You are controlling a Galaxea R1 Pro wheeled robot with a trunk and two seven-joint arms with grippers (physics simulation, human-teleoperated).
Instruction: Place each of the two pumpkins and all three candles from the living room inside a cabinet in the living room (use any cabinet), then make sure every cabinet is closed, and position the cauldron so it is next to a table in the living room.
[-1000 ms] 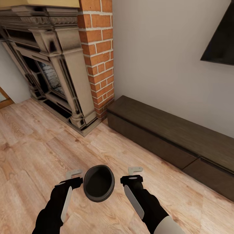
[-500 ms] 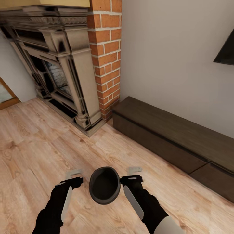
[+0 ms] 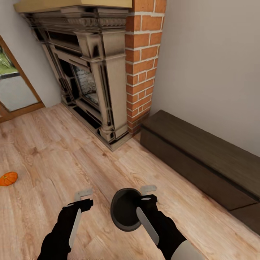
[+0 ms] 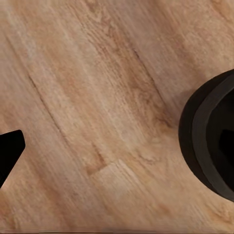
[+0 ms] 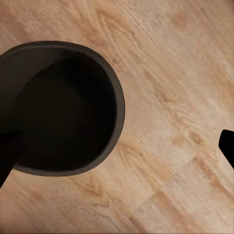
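The round dark-grey cauldron (image 3: 125, 209) stands open-mouthed on the wooden floor (image 3: 43, 151), partly beneath the right pincer (image 3: 148, 193), whose jaws stand apart. The left pincer (image 3: 83, 199), also spread, hovers just beside it. A small orange pumpkin (image 3: 8, 178) lies well left of them. The long dark-brown cabinet (image 3: 202, 159) runs along the wall beyond the right pincer.

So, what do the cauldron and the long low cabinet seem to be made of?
The cauldron looks like dark, matte metal, perhaps cast iron: uniformly black with a thick rim and no shine. The cabinet looks like dark-brown wood, with faint grain lines along its top and front.
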